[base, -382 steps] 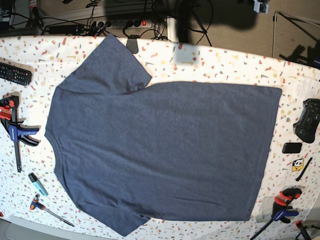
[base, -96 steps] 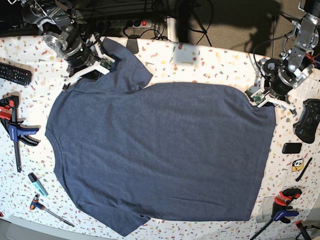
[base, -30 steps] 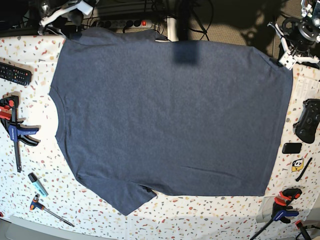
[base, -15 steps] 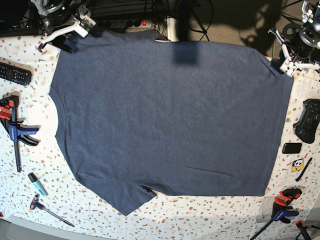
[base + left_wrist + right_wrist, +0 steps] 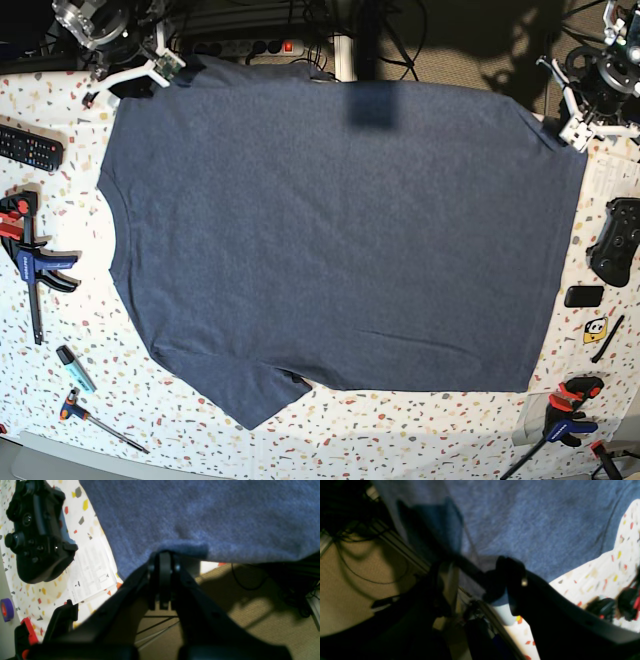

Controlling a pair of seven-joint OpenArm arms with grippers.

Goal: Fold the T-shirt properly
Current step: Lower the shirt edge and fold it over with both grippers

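Observation:
The dark navy T-shirt (image 5: 340, 230) lies plain side up, neck to the left, its far edge held up at the table's far rim. My left gripper (image 5: 572, 128) is shut on the T-shirt's (image 5: 200, 512) far hem corner; in the left wrist view the gripper (image 5: 161, 555) has its jaws together under bunched cloth. My right gripper (image 5: 128, 78) is at the far left shoulder. The blurred right wrist view shows that gripper (image 5: 475, 580) with its fingers apart and sleeve cloth (image 5: 450, 530) hanging between them.
A remote (image 5: 30, 148), a clamp (image 5: 30, 262), a marker (image 5: 75, 367) and a screwdriver (image 5: 95, 418) lie left of the shirt. A game controller (image 5: 615, 240) (image 5: 37, 535), a paper sheet (image 5: 91, 572) and another clamp (image 5: 565, 410) lie on the right. Cables and a power strip (image 5: 260, 45) sit behind the table.
The shirt has been dragged to the far edge, its far sleeve now off the tabletop. Over the last second my right gripper shifted at the far left corner; the left stayed.

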